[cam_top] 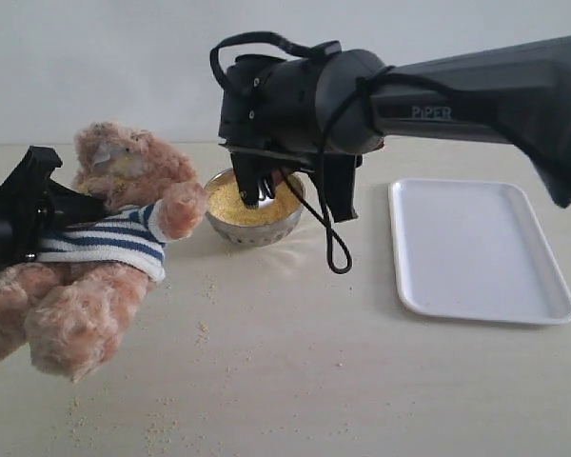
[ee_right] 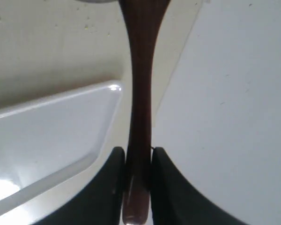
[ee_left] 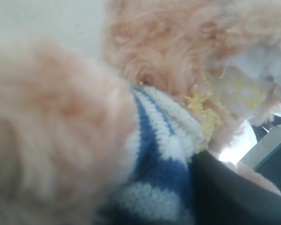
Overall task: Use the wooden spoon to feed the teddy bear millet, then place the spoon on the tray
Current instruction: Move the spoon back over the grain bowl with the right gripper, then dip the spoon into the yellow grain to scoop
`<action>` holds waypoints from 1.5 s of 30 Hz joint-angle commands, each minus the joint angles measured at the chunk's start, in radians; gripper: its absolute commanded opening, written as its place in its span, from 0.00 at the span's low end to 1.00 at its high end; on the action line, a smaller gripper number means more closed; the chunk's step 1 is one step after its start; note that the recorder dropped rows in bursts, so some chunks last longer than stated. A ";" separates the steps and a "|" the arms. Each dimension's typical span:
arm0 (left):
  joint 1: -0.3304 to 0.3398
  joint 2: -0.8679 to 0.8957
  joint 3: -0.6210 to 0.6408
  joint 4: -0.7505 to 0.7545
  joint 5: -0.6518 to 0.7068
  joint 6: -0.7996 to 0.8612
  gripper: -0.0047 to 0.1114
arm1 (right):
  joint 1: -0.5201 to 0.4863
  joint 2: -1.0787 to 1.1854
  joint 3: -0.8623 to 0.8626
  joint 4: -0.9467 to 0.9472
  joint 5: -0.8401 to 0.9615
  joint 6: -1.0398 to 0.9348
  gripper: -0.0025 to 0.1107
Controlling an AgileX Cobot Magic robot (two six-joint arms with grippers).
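The teddy bear [cam_top: 114,238] leans at the left in its striped shirt [ee_left: 168,154], with millet grains stuck under its muzzle [ee_left: 201,105]. My left gripper [cam_top: 62,205] is shut on the bear's torso from behind; one dark finger [ee_left: 234,192] shows against the shirt. My right gripper [cam_top: 252,190] hangs over the metal bowl [cam_top: 257,231] of millet [cam_top: 230,202]. It is shut [ee_right: 138,152] on the wooden spoon's handle [ee_right: 140,93]. The spoon's bowl end is out of view. The white tray [cam_top: 476,249] lies to the right, also visible beside the spoon [ee_right: 51,131].
Loose millet grains [cam_top: 202,331] are scattered on the beige table in front of the bear and bowl. A black cable loop [cam_top: 338,252] dangles from the right wrist between bowl and tray. A pale wall stands behind.
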 commanded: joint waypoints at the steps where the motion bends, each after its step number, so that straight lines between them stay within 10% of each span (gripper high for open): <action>1: 0.000 -0.003 -0.006 -0.016 0.009 -0.012 0.08 | 0.011 0.027 -0.001 -0.108 -0.067 0.015 0.02; 45: 0.000 -0.019 -0.006 -0.016 -0.028 -0.112 0.08 | -0.067 0.063 -0.005 -0.053 -0.281 0.011 0.02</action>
